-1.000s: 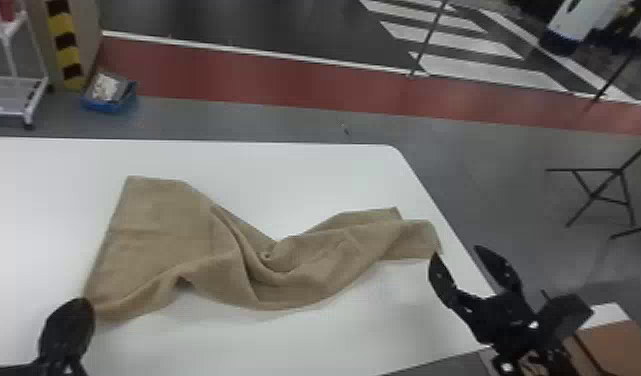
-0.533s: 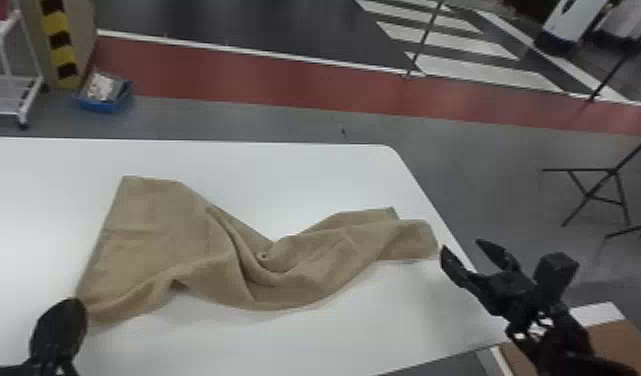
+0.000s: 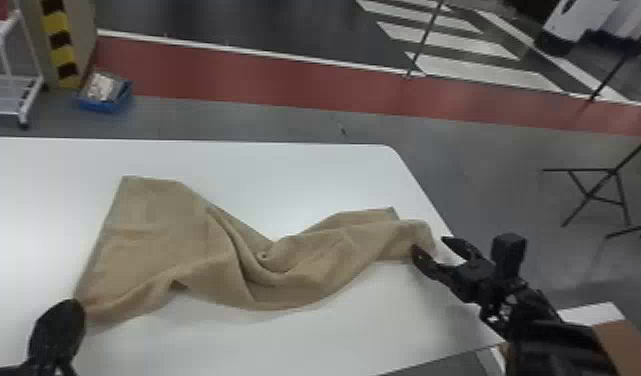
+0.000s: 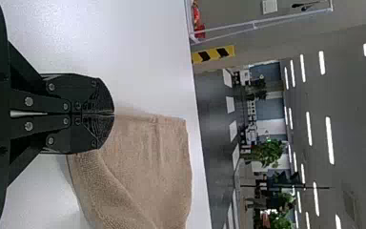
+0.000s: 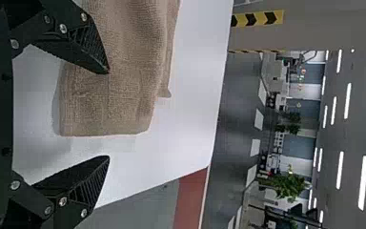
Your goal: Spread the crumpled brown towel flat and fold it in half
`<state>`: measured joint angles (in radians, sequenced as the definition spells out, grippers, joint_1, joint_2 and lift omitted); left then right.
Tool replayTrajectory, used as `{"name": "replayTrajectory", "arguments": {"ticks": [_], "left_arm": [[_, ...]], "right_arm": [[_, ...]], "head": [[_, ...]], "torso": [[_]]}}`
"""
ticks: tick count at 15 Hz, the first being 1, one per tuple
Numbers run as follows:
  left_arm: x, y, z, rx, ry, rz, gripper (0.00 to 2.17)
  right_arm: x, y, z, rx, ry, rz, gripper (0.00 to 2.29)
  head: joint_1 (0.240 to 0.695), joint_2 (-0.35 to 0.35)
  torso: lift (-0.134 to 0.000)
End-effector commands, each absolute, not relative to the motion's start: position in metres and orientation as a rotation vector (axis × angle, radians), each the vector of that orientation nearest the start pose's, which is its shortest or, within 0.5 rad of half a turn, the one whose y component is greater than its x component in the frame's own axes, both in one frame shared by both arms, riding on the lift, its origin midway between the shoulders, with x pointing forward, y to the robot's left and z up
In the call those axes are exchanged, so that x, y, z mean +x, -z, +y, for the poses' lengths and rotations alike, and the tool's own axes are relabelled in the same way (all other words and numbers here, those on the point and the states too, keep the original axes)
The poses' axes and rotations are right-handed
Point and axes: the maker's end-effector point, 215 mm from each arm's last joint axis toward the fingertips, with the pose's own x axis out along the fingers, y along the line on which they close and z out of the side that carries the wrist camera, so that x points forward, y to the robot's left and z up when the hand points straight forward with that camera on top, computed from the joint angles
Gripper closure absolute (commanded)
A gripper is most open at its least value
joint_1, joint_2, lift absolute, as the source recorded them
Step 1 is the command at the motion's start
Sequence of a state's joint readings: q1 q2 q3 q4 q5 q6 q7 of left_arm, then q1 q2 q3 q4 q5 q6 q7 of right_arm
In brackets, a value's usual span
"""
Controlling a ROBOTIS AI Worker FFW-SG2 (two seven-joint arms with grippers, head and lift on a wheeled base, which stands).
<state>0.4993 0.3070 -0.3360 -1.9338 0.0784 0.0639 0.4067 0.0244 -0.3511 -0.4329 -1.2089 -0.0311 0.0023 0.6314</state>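
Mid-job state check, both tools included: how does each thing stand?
Brown towel: unfolded, broad at left, bunched toward right.
Left tool: shut, at towel's near-left corner; grip unclear.
Right tool: open, at towel's right end.
Blue bin: holding something.

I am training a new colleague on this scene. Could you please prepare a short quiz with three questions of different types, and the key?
1. True or false: the brown towel lies on the white table with folds in it.

2. Choose one. Where is the blue bin?
a) on the white table
b) on the floor
c) on the rack

3. Fill in each gap with "open" or "shut": the left tool is ____, and the right tool is ____.

Key: 1. true; 2. b; 3. shut, open.
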Motion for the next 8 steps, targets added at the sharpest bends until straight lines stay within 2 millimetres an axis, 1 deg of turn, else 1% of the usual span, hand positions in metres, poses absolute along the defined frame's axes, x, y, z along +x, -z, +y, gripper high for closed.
{"name": "replayTrajectory", "arguments": {"ticks": [1, 2, 5, 8], "left_arm": [[0.402, 0.441, 0.178, 0.125, 0.013, 0.242, 1.96], [0.402, 0.442, 0.179, 0.127, 0.012, 0.243, 1.96], [0.403, 0.444, 0.177, 0.127, 0.017, 0.247, 1.96], [0.403, 0.446, 0.173, 0.126, 0.026, 0.253, 1.96]], "right_arm": [[0.5, 0.473, -0.497, -0.131, -0.141, 0.368, 0.29], [0.496, 0.475, -0.496, -0.121, -0.148, 0.371, 0.35], [0.49, 0.473, -0.499, -0.121, -0.148, 0.356, 0.48], [0.487, 0.466, -0.494, -0.122, -0.154, 0.342, 0.48]], "head": [[0.695, -0.35], [0.695, -0.35], [0.695, -0.35], [0.695, -0.35]], "torso": [[-0.125], [-0.125], [-0.125], [-0.125]]}}
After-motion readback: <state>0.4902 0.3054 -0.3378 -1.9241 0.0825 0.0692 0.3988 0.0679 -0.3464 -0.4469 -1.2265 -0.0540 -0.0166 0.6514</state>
